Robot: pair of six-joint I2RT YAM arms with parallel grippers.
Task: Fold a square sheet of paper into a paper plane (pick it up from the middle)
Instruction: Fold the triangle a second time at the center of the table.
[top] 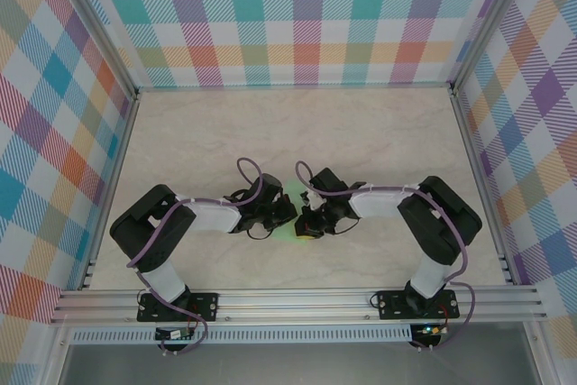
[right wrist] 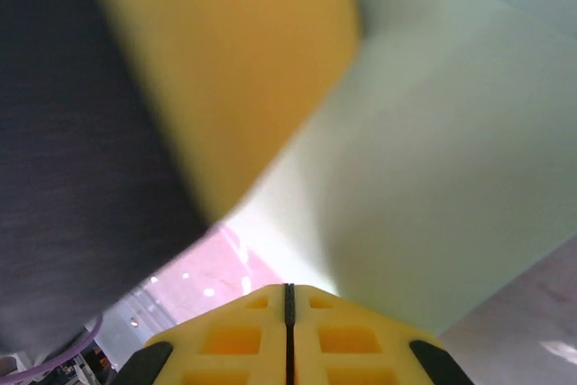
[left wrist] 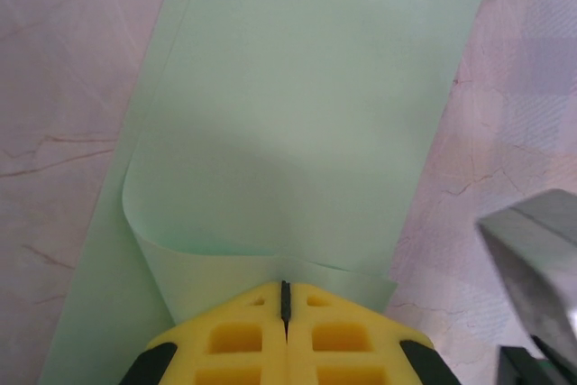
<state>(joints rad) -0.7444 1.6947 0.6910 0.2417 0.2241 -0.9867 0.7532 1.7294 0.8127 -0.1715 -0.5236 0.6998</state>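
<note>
The left gripper has its yellow fingers pressed flat together, only a thin dark seam between them. They are clamped on the near edge of the paper plane. At this stage it is a long pale green strip running away toward 12 o'clock on the table. An upper layer curls up from a soft bend at 7 o'clock and is not yet creased flat.

The right gripper is also closed tight. The paper's edge meets its tips, but whether any paper is nipped between them cannot be told. In its wrist view the green sheet spreads toward 2 o'clock, and a blurred yellow pad of the other arm looms at 11 o'clock, very close.

From above, both grippers meet near the middle of the table, the left one toward 9 o'clock and the right one toward 3 o'clock. Green paper peeks out beneath them, toward 6 o'clock.

The step in hand looks like setting a lengthwise fold. To do it well:

- The left pinch should hold its edge firmly so the layers do not slide out of line.
- The curled layer should be laid down with its long edges matched before any pressing.
- The right fingers should then sweep along the bend from the pinch outward, low and slow.

The likeliest troubles are the grippers knocking each other, being so near, and thin paper buckling or tearing under a sideways tug.
</note>
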